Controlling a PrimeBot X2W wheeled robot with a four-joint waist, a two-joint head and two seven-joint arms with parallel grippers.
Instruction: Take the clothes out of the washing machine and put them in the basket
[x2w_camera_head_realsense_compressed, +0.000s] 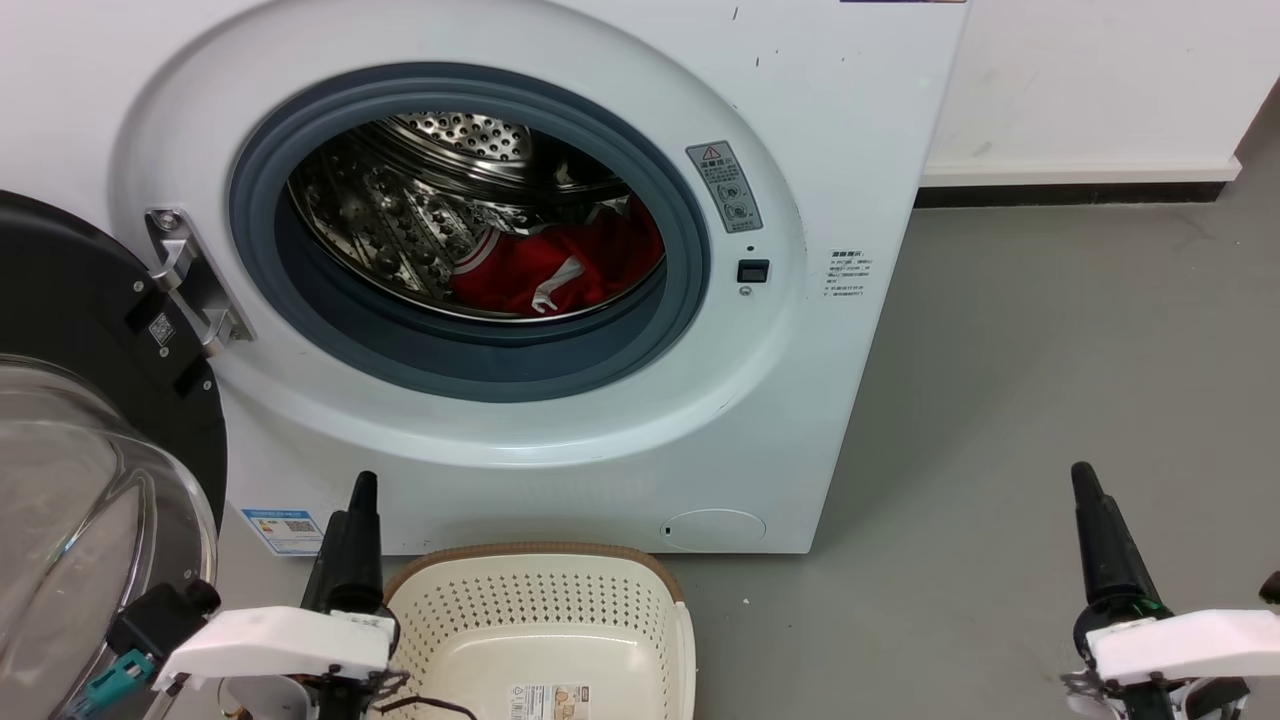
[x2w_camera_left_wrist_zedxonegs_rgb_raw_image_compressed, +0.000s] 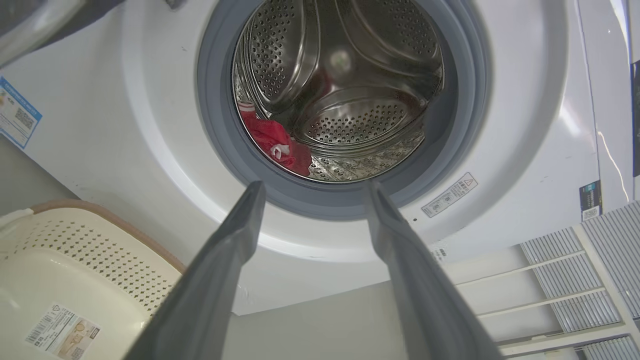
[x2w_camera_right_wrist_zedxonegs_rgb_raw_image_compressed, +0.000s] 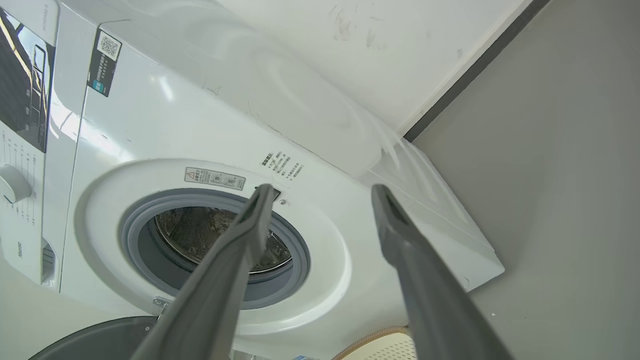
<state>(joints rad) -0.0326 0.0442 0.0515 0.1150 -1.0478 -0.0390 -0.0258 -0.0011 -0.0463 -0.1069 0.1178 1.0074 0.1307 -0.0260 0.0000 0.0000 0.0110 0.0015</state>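
The white washing machine (x2w_camera_head_realsense_compressed: 830, 120) stands straight ahead, its door (x2w_camera_head_realsense_compressed: 90, 300) swung open to the left. Inside the steel drum lie the red clothes (x2w_camera_head_realsense_compressed: 560, 270) with white trim, low and to the right; they also show in the left wrist view (x2w_camera_left_wrist_zedxonegs_rgb_raw_image_compressed: 267, 135). The cream basket (x2w_camera_head_realsense_compressed: 530, 552) sits on the floor below the porthole and holds no garment. My left gripper (x2w_camera_head_realsense_compressed: 365, 482) hovers by the basket's left rim, open (x2w_camera_left_wrist_zedxonegs_rgb_raw_image_compressed: 315, 185) and holding nothing, aimed at the porthole. My right gripper (x2w_camera_head_realsense_compressed: 1083, 472) hangs over the floor right of the machine, open (x2w_camera_right_wrist_zedxonegs_rgb_raw_image_compressed: 324, 187) and holding nothing.
The door's glass bowl (x2w_camera_head_realsense_compressed: 70, 500) bulges out at the lower left, close to my left arm. Grey floor (x2w_camera_head_realsense_compressed: 1050, 350) stretches to the right of the machine, up to a white wall (x2w_camera_head_realsense_compressed: 1090, 80) with a dark baseboard.
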